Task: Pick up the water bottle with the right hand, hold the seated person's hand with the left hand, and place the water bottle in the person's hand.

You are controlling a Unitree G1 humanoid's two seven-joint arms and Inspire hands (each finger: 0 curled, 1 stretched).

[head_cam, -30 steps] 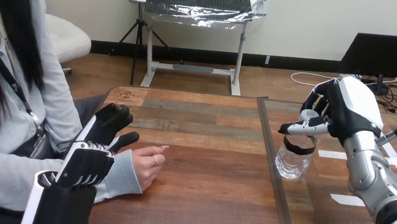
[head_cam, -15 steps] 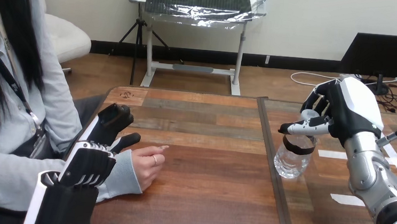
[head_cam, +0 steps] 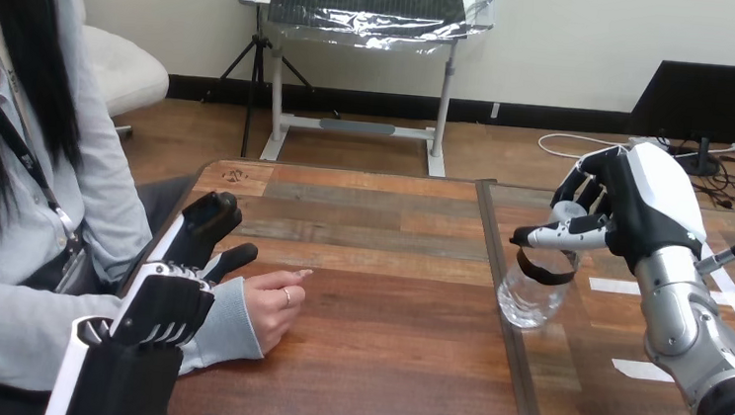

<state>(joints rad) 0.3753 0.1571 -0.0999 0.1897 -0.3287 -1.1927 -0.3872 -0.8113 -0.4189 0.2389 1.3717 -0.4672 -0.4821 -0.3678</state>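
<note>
While the right hand is up at the far right of the table, its fingers and thumb are curled round the top part of the water bottle, pinching it just above a black band that runs round the bottle. The bottle is clear plastic and leans a bit, top toward the hand and base out to the left, right over the seam where the two tabletops meet. Honestly can't tell if the base is touching the wood or just off it. Can't tell how much water is inside either, since it's see-through all the way down.

Over on the left, the left hand is in front of the person's light sleeve in my view. It isn't gripping the wrist, but whether it's resting there or held clear of it, I can't tell from this angle. The person's hand lies on the table, loosely curled and holding nothing, well apart from the bottle.

Two strips of white tape are stuck on the wood near the right arm.
</note>
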